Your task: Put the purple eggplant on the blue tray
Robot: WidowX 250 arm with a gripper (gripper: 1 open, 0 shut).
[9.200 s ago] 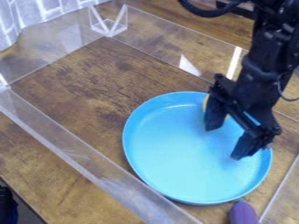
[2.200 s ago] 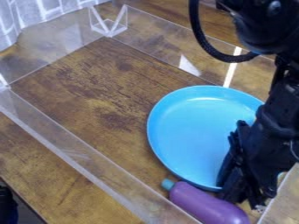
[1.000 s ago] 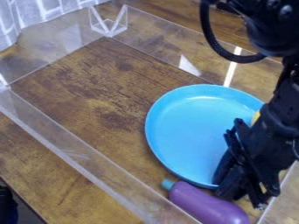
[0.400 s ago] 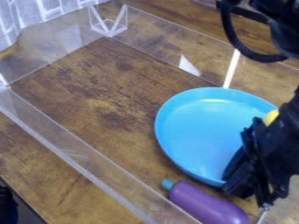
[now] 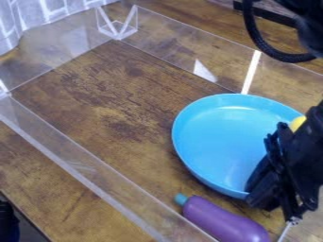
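The purple eggplant lies on the wood at the bottom edge of the view, its teal stem cap pointing left, just off the near rim of the blue tray. The tray holds a yellow round thing and sits right of centre. My black gripper hangs over the tray's right near rim, above and to the right of the eggplant. Its jaws look shut, and I cannot make out anything between them. Its dark body hides the tray's right edge.
A yellow round thing peeks out beside the arm at the right. Clear acrylic walls fence the wooden table at the left and front. A small clear stand is at the back.
The gripper has shifted right and the blue tray has slid a little to the right with it. The eggplant has stayed where it was.
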